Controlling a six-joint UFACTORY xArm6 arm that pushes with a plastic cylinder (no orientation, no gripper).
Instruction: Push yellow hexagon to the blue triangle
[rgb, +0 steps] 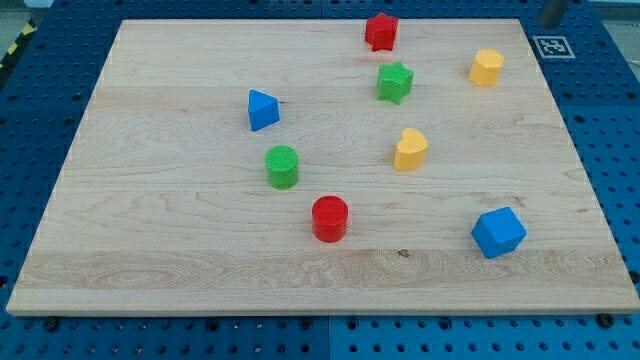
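Observation:
The yellow hexagon (486, 67) sits near the board's top right. The blue triangle (262, 109) lies left of the middle, far from the hexagon. Between them stands a green star (395, 82). A short piece of dark rod shows at the view's top right corner, beyond the board's edge. My tip (548, 23) is above and to the right of the yellow hexagon and touches no block.
A red star (381, 31) is at the top middle. A yellow heart (410, 149), a green cylinder (282, 166), a red cylinder (329, 218) and a blue cube (498, 232) lie lower down. The wooden board (150, 250) rests on a blue pegboard. A printed marker (552, 46) sits at the top right.

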